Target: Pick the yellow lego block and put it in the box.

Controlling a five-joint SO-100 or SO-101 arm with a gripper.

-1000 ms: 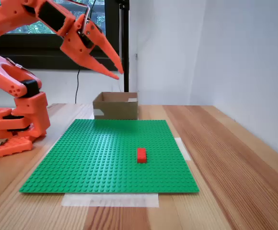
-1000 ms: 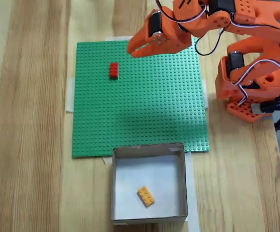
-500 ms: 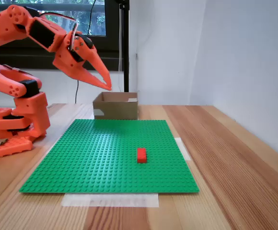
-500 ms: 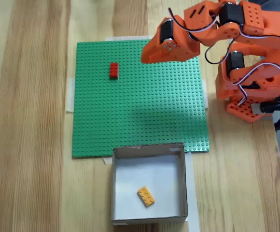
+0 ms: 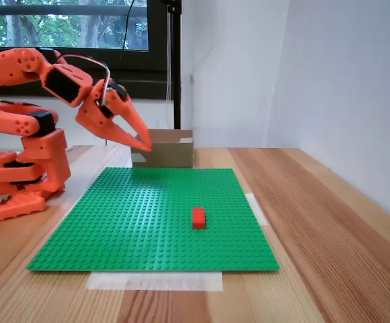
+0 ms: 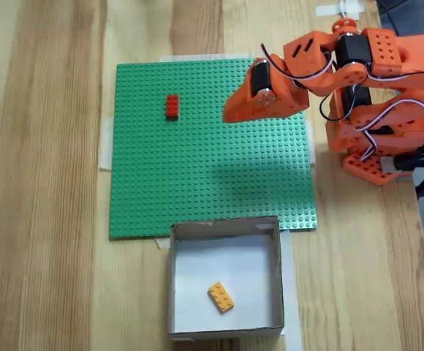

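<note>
Nearest the low side camera, lower centre of the frame, 1 red brick (image 5: pixel 198 217) sits on the green baseplate (image 5: pixel 148 222), untouched. Beyond it, at the far edge of the plate, stands the box (image 5: pixel 163 149). From above, the box (image 6: pixel 278 276) occupies the bottom centre of the frame, and the yellow lego block (image 6: pixel 221 297) lies flat on its floor, tilted, clear of all 4 walls. The delivery appears complete. In my judgement the step in hand is the retreat toward the base, and it is best done high and inward, keeping clear of the box rim and the red brick.

The gripper (image 5: pixel 143 142), left of centre in the side view, points down toward the plate with its 2 fingers drawn together at the tips. It holds nothing and touches nothing. From above, the gripper (image 6: pixel 228 116) hangs over the plate's upper right area.
</note>
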